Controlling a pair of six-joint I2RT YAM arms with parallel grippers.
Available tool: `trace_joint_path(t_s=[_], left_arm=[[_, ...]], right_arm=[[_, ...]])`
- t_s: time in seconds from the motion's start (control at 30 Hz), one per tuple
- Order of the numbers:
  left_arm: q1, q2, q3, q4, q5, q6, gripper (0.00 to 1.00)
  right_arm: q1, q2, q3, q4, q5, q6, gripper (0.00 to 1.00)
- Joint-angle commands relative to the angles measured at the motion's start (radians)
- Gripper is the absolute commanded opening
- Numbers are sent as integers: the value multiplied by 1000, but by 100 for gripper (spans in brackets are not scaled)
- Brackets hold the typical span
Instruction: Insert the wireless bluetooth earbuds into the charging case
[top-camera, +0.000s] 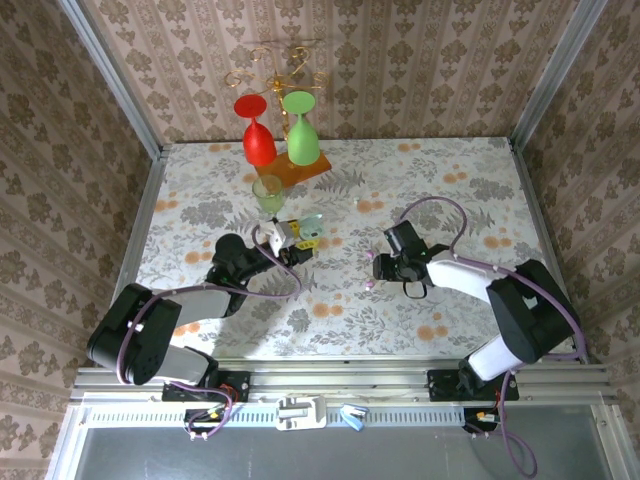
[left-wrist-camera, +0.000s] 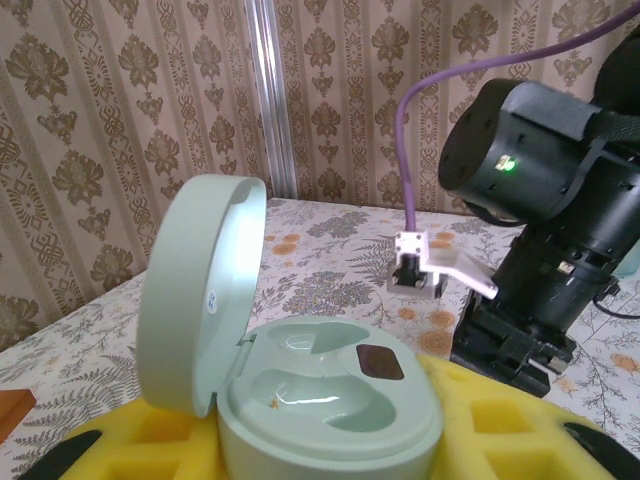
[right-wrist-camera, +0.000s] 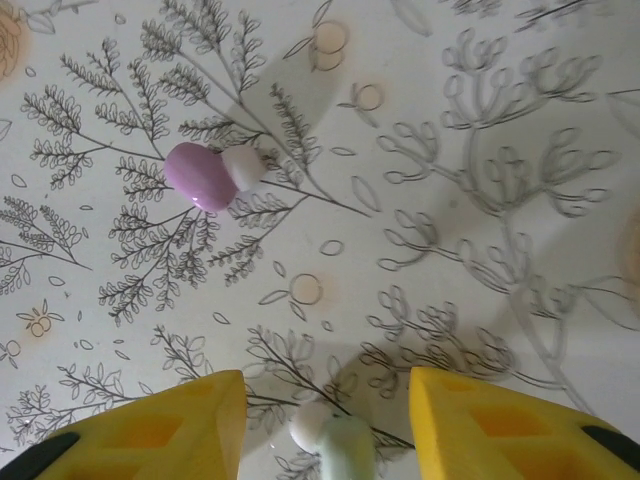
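Walls (top-camera: 400, 60) on three sides papered in brown damask pattern, table (top-camera: 470, 190) covered in pale floral cloth with grey leaves and orange blossoms, aluminium posts (top-camera: 112, 75) at its far corners, metal rail (top-camera: 350, 378) along its near edge, bright even light

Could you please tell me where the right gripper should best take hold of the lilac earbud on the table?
Probably across the rounded purple body of the lilac earbud, not its small white tip. It lies flat on the table, so come straight down from above and close on the body's long sides; the body is the bigger part.
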Motion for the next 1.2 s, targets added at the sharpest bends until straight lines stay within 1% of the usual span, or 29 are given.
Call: trace_joint_path(t_s=[0.0,0.17,0.27,0.37,0.47,0.57,0.6,0.67,0.73,0.87,0.97,1.07,1.17], left_arm=[[4,-14,-3,34,1,9,25],[4,-15,-5,32,1,10,25],[4,-11,-1,32,1,10,25],[4,-4,3,34,1,10,25],[4,6,6,48,1,6,25],[4,15,6,64,1,-3,25],[4,16,6,68,1,-5,25],[4,15,6,68,1,-6,25],[4,10,5,67,1,-6,25],[4,6,3,61,1,2,25],[4,7,5,50,1,16,24],[6,7,8,48,1,19,24],[7,1,14,40,0,18,24]], right_arm=[[1,32,42,-3,-81,9,46],[11,36,53,-31,-131,-29,44],[19,21,54,-66,-157,-58,41],[30,5,61,-108,-188,-102,41],[47,-3,87,-180,-169,-136,41],[70,-50,83,-192,-132,-138,41],[81,-77,72,-183,-97,-123,42],[102,-134,37,-147,-36,-74,46],[123,-189,-5,-108,-4,-8,50],[169,-240,-82,-46,40,146,50],[189,-235,-115,15,22,226,50],[201,-189,-107,46,0,247,50],[204,-157,-93,35,25,253,50]])
